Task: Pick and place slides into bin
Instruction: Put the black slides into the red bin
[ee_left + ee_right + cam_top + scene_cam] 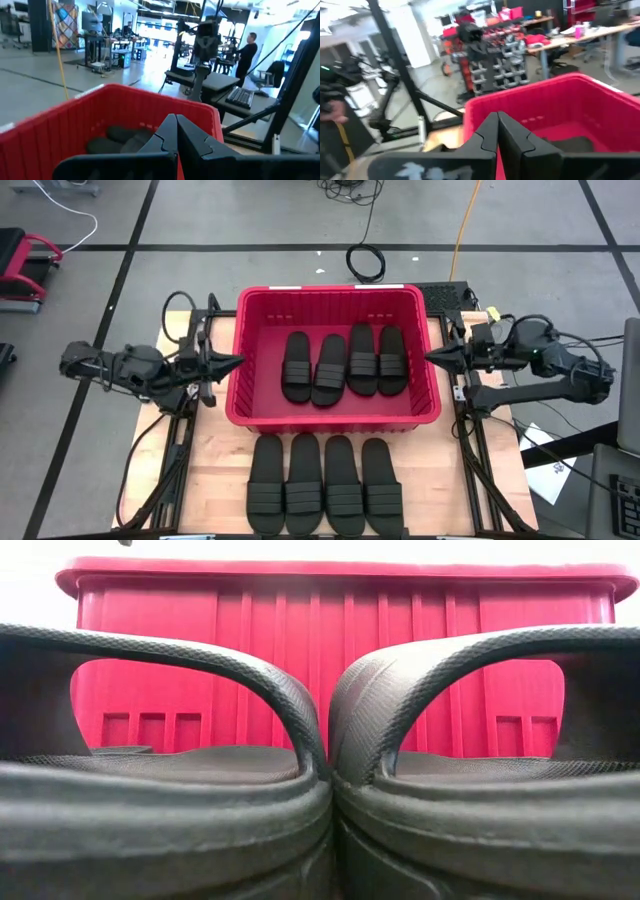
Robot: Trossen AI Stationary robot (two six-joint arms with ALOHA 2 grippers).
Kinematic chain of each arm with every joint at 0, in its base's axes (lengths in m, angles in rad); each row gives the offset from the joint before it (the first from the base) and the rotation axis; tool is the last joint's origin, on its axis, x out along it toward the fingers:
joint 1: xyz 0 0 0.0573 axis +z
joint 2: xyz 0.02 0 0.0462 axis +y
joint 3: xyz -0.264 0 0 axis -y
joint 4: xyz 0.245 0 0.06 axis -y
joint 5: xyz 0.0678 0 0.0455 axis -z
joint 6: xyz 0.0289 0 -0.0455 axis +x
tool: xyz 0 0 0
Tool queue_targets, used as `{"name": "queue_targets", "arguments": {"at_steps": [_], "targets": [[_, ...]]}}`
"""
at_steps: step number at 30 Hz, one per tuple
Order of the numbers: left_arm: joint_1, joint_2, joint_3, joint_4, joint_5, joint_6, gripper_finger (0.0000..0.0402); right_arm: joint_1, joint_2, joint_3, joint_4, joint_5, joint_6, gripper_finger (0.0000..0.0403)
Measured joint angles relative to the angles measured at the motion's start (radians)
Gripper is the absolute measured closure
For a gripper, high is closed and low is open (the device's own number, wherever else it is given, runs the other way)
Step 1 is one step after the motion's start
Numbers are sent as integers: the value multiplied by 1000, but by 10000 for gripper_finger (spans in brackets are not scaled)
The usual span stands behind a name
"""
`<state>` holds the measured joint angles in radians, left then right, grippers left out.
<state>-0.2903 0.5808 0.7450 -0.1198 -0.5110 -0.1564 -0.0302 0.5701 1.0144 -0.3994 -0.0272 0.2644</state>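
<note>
High view: my left hand [238, 363] and right hand [430, 356], both clenched empty, flank the bin [335, 300] holding four slides [345, 363].

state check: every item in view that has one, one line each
bin: upright on the table, holds four slides
slides in bin: four, side by side on the bin floor, straps up
slides on table: four in a row in front of the bin, not yet picked
left gripper: shut, empty, just outside the bin's left wall
right gripper: shut, empty, just outside the bin's right wall
</note>
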Motion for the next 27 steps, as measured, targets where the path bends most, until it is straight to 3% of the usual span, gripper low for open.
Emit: {"name": "queue_targets", "arguments": {"at_steps": [5,9,14,20,27], "targets": [[-129,-73,-128,84,-134,-67,401,94,27,-12,33,18,55,403],[-211,-109,-183,191,-192,-22,401,208,95,-5,57,60,53,403],[-256,-111,-168,272,-161,147,402,371,273,96,23,80,8,403],[-262,-114,-161,318,-149,311,401,509,430,252,-317,47,119,403],[-262,-135,-160,362,-190,386,401,597,547,283,-212,3,222,403]]}}
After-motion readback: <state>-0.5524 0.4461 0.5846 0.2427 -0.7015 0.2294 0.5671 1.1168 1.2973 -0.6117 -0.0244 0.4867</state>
